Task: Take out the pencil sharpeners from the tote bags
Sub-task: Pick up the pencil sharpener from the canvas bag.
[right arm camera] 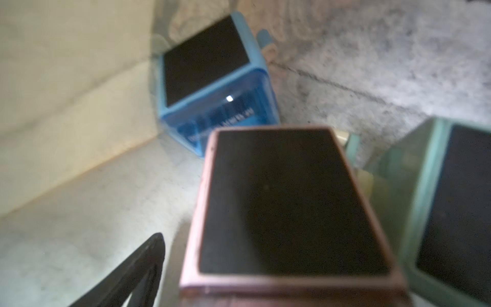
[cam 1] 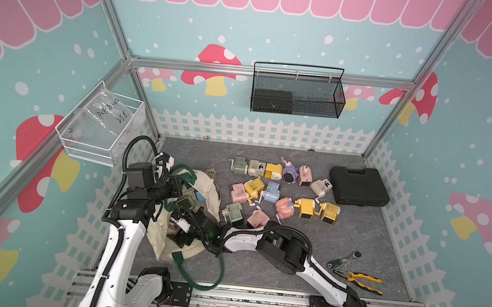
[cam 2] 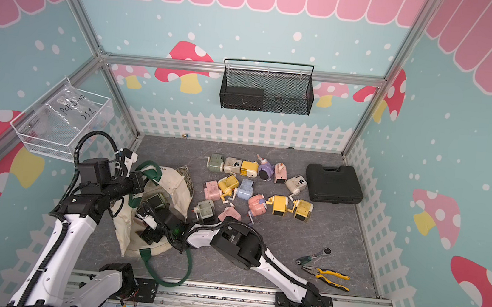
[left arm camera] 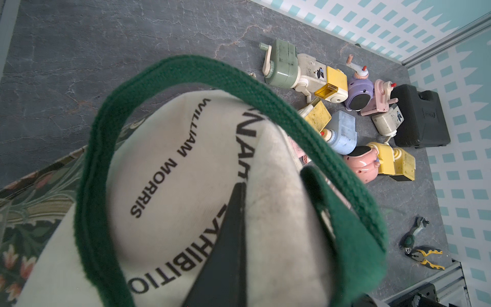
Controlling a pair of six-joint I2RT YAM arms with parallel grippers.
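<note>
The cream tote bag [cam 1: 208,184] [cam 2: 173,181] lies open at the table's left, and its dark green strap [left arm camera: 186,69] loops over my left gripper [left arm camera: 276,226]. That gripper is shut on the bag's cloth rim and holds the mouth up. My right gripper [right arm camera: 247,252] [cam 1: 182,225] is inside the bag, open. Its jaws stand either side of a pink pencil sharpener [right arm camera: 287,207]; one finger [right arm camera: 143,265] shows, apart from it, and the other is hidden. A blue sharpener [right arm camera: 212,79] and a green one [right arm camera: 451,212] [cam 1: 186,202] also lie in the bag. Several sharpeners [cam 1: 272,191] [cam 2: 245,188] lie on the table.
A black plastic case [cam 1: 358,186] sits at the back right. Yellow-handled pliers [cam 1: 359,279] and a ratchet tool [cam 1: 344,259] lie at the front right. A black mesh basket [cam 1: 298,92] hangs on the back wall and a white wire basket [cam 1: 101,126] on the left wall.
</note>
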